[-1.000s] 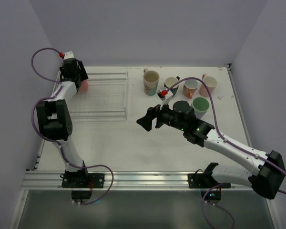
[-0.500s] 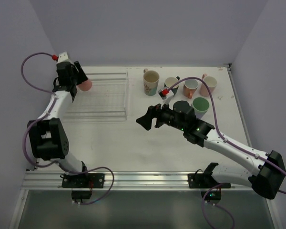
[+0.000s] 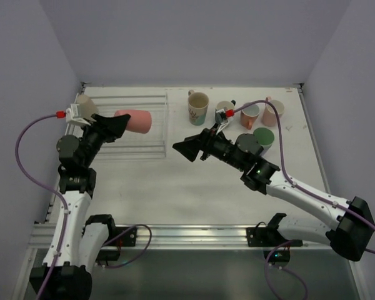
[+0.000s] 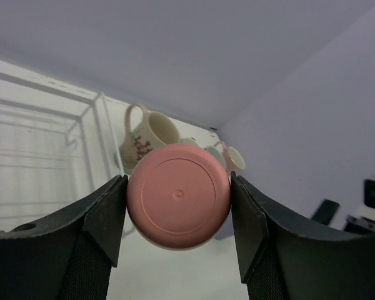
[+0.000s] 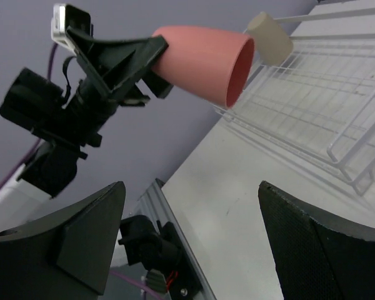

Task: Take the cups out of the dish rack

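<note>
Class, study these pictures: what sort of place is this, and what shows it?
Likely a robot test cell: bare walls box in a white table, two arms are bolted at its edge, and the left end effector holds a pink cup.

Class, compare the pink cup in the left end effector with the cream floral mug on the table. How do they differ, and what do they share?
The pink cup is plain and handleless; the floral mug is printed with a handle. The pink cup is held sideways by the left end effector over the dish rack; the floral mug stands upright on the table. Both are cups.
</note>
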Controlling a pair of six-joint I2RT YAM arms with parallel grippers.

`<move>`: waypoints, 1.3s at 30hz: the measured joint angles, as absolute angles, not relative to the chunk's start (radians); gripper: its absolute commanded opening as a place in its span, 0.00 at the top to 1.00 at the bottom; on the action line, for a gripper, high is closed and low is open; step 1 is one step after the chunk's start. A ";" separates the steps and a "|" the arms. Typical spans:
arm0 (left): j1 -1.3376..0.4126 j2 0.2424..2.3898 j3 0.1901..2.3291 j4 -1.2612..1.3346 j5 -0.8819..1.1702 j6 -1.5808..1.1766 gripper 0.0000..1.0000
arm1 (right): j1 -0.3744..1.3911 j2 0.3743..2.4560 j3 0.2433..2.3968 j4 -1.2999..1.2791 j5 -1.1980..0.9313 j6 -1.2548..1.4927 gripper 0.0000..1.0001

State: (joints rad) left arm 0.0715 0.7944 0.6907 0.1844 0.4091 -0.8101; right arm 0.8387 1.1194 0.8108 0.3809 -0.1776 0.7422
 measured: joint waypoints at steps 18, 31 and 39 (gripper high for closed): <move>-0.082 0.666 0.416 0.624 0.650 -1.269 0.69 | 0.848 1.329 0.872 0.593 -0.365 0.884 0.42; -0.101 0.683 0.385 0.667 0.640 -1.319 0.16 | 0.865 1.348 0.903 0.706 -0.390 0.919 1.00; -0.108 0.701 0.481 0.445 0.664 -1.128 0.00 | 0.857 1.275 0.955 0.410 -0.270 0.749 1.00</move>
State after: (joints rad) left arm -0.1081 0.7010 0.4808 0.4446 0.6643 -1.1282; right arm 0.8570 1.2755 0.9550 0.4095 -0.2699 0.7494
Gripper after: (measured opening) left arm 0.997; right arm 0.091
